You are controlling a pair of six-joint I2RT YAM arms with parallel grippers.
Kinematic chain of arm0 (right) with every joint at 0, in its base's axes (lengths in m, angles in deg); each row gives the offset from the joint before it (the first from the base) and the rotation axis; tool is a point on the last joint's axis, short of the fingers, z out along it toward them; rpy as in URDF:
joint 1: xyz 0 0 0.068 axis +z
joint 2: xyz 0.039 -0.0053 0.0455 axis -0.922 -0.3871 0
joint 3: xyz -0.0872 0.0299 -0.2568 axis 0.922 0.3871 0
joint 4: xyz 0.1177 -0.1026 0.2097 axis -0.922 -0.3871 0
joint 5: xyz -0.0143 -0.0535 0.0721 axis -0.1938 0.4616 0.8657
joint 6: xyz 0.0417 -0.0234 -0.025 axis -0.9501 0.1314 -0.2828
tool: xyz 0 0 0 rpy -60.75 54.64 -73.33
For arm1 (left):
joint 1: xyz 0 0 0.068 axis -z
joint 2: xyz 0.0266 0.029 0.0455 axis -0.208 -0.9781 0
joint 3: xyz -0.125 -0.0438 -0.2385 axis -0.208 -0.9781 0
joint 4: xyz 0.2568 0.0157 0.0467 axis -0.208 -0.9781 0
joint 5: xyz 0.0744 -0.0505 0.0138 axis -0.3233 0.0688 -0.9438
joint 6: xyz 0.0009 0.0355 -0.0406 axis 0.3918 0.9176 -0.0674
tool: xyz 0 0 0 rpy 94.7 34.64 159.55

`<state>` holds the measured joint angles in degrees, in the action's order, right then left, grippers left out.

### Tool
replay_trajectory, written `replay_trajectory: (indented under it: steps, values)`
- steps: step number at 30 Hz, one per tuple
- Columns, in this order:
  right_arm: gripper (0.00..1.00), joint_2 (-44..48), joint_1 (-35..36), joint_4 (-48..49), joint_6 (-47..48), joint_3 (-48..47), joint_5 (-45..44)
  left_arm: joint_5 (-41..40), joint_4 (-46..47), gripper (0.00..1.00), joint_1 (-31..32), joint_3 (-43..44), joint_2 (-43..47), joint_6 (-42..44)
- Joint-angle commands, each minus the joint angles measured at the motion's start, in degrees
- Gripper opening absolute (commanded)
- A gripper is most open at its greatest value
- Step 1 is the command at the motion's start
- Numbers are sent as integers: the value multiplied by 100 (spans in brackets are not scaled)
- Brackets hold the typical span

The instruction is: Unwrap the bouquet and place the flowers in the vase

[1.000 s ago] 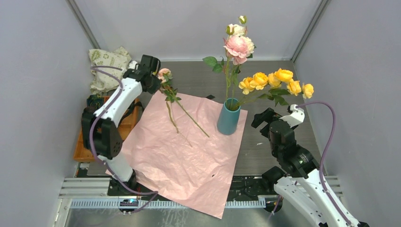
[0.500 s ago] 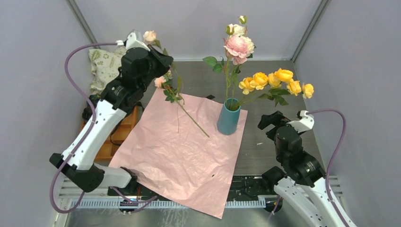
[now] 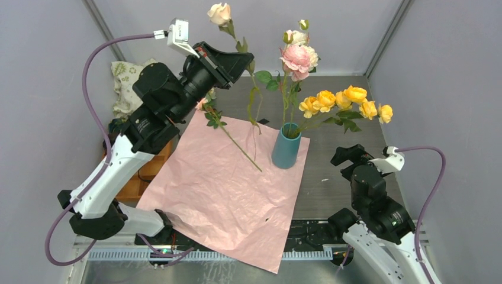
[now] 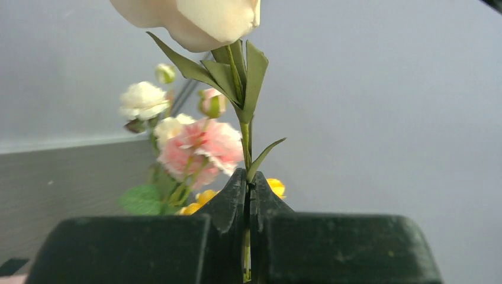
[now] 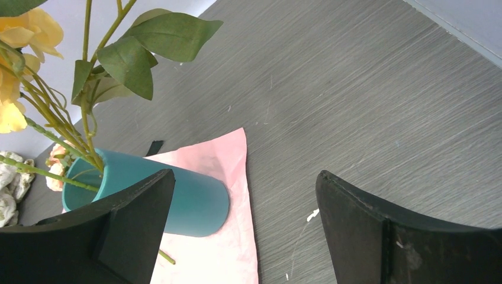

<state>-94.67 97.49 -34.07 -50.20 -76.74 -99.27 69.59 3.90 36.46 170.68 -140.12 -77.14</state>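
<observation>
Cream rose (image 3: 219, 12) held high, left of and above the vase (image 3: 286, 149).
Pinched by the stem, just under the bloom, between the closed fingers of the left gripper (image 3: 241, 59). Vase upright on the far right edge of the pink wrapping paper (image 3: 225, 195), holding a pink peony (image 3: 299, 58) and yellow roses (image 3: 346, 100). One more pink-budded stem (image 3: 214, 118) lying on the paper's far left part. Right gripper (image 3: 348, 155) spread wide, holding nothing, over the table (image 3: 355, 83) right of the vase.

Left of the vase (image 3: 286, 151), the left arm (image 3: 112, 171) hides most of the orange tray (image 3: 149, 167). From the left wrist, the pink flower (image 4: 198, 148) above the vase is blurred, and the cream bloom (image 4: 195, 21) is cropped at the top edge.
</observation>
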Motion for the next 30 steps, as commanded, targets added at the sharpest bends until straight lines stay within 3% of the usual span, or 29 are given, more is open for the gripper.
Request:
replay_trajectory:
  steps: [1,8,19,30]
  values:
    - [94,119,-2,-49,-139,-231,-243,433,724,0,441,536,-348,471]
    - [95,307,-3,-219,-139,-250,-389,1268,1392,0,740,1191,-1185,971]
    - [95,418,-9,-265,12,-272,-587,1486,2096,0,878,1436,-1739,1621]
    - [95,327,-3,-95,-60,-112,-494,1652,2212,0,892,2090,-2425,2116]
